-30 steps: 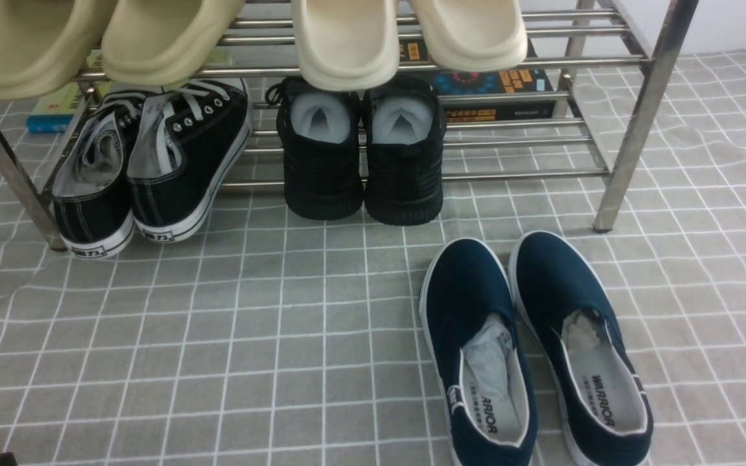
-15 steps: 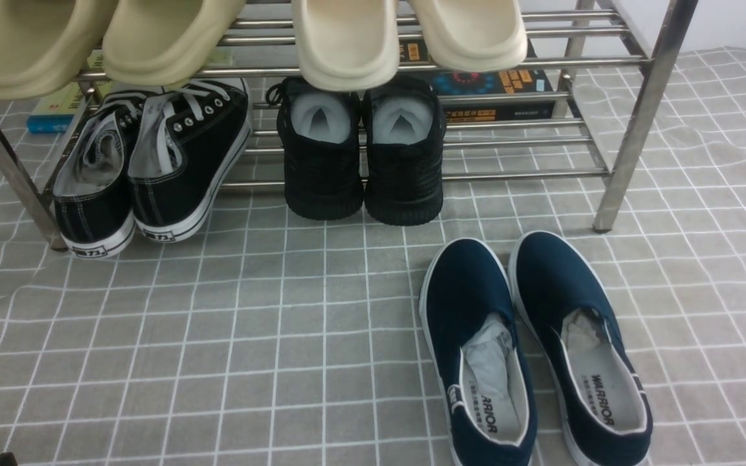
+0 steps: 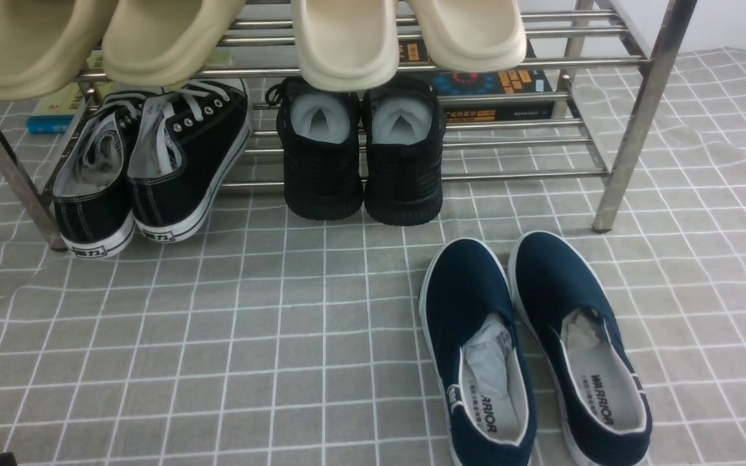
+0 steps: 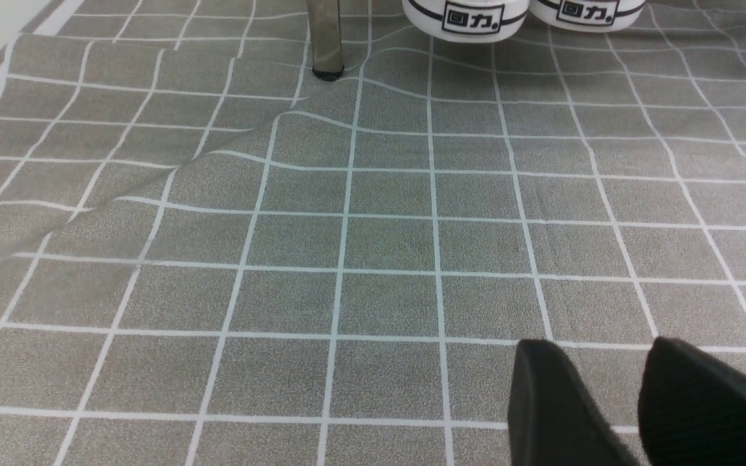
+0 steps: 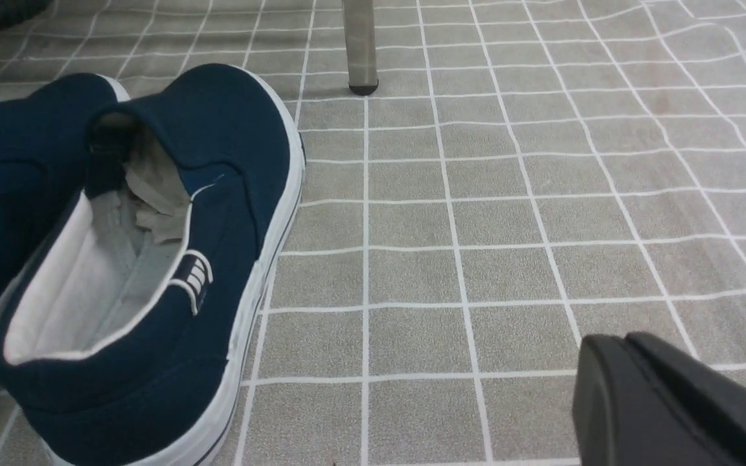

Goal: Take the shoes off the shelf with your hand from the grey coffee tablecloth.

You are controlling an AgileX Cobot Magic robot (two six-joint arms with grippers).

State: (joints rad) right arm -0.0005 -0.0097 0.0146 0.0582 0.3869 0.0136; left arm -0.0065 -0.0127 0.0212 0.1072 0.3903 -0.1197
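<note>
The navy-blue slip-on shoes stand side by side on the grey grid tablecloth (image 3: 250, 336), in front of the steel shelf's (image 3: 644, 116) right end: the left shoe (image 3: 470, 304) and the right shoe (image 3: 561, 285). Both have paper stuffing and WARRIOR insoles. In the right wrist view the nearer shoe (image 5: 217, 162) lies beside my right gripper (image 5: 619, 340), which is shut and empty, low over the cloth. My left gripper (image 4: 599, 346) is open and empty over bare cloth, near the shelf's left leg (image 4: 326, 39).
Black lace-up sneakers (image 3: 153, 162) and all-black knit shoes (image 3: 363, 155) sit on the lower tier. Beige slippers (image 3: 347, 39) sit on the top tier. Books (image 3: 496, 90) lie behind the shelf. The shelf's right leg (image 5: 360, 45) stands beyond the navy shoes.
</note>
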